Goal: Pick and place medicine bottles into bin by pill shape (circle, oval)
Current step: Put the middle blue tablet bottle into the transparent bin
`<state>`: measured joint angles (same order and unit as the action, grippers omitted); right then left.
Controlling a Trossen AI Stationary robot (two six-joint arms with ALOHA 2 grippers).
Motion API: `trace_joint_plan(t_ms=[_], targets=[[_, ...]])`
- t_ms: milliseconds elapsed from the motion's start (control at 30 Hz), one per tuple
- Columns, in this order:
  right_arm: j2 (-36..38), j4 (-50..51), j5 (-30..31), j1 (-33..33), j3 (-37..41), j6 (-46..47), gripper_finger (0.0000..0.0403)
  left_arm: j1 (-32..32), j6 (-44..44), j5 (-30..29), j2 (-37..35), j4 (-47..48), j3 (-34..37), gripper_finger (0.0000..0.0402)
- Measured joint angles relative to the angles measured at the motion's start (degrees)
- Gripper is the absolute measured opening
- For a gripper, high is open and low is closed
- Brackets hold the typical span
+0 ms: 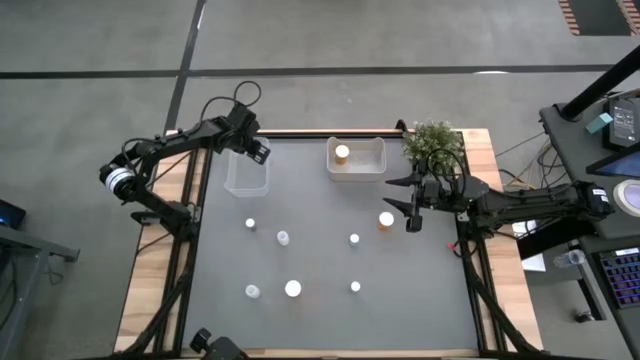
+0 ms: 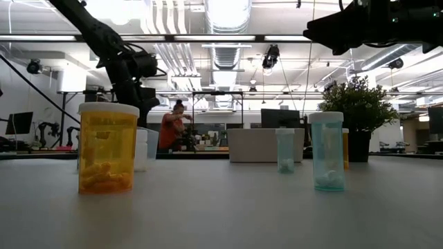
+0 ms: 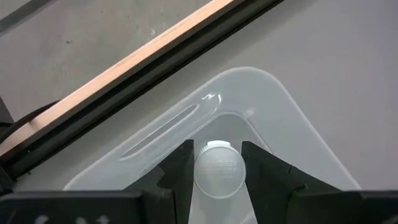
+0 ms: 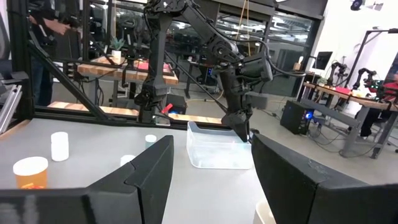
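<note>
My left gripper (image 1: 256, 152) is shut on a small pale bottle (image 3: 217, 173) over the far right corner of the clear left bin (image 1: 245, 175). My right gripper (image 1: 411, 207) is open and empty, just right of an orange bottle with a white cap (image 1: 386, 219). Another orange bottle (image 1: 342, 152) stands in the right bin (image 1: 368, 160). Several small white-capped bottles stand on the grey table, among them one at the near middle (image 1: 293, 289) and one at mid-left (image 1: 250, 224). My left gripper pinches the small pale bottle by two opposite sides (image 3: 198, 171) between its two fingers (image 3: 177, 171). The fingers come from above, pointing down into the bin's rounded corner (image 3: 249, 93). Whether the bottle touches the bin's floor, I cannot tell.
A green potted plant (image 1: 433, 142) stands at the far right corner, just behind my right gripper. In the low view an orange bottle (image 2: 107, 146) and a clear bluish one (image 2: 327, 151) stand near the front. A person (image 2: 172, 128) is in the room beyond.
</note>
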<state>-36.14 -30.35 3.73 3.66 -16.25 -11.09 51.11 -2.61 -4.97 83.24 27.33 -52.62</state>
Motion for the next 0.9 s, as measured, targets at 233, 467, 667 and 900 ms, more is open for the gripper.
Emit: trace_joint_plan(t_ms=[233,467,667,900], targets=[[0.0,0.0,0.0,0.0,0.0,0.0,0.0209,0.0,0.0,-0.1,0.0,0.0,1.8,0.0107],[0.0,-0.3,0.0,0.0,0.0,-0.2,0.0209,0.0,0.0,-0.3,0.0,-0.1,2.3,0.0107],[0.0,-0.3,0.0,0.0,0.0,-0.2,0.0209,0.0,0.0,-0.4,0.0,-0.1,2.2,0.0107],[0.0,-0.4,0.0,0.0,-0.1,-0.2,0.0209,0.0,0.0,-2.8,0.0,0.0,2.0,0.0131]])
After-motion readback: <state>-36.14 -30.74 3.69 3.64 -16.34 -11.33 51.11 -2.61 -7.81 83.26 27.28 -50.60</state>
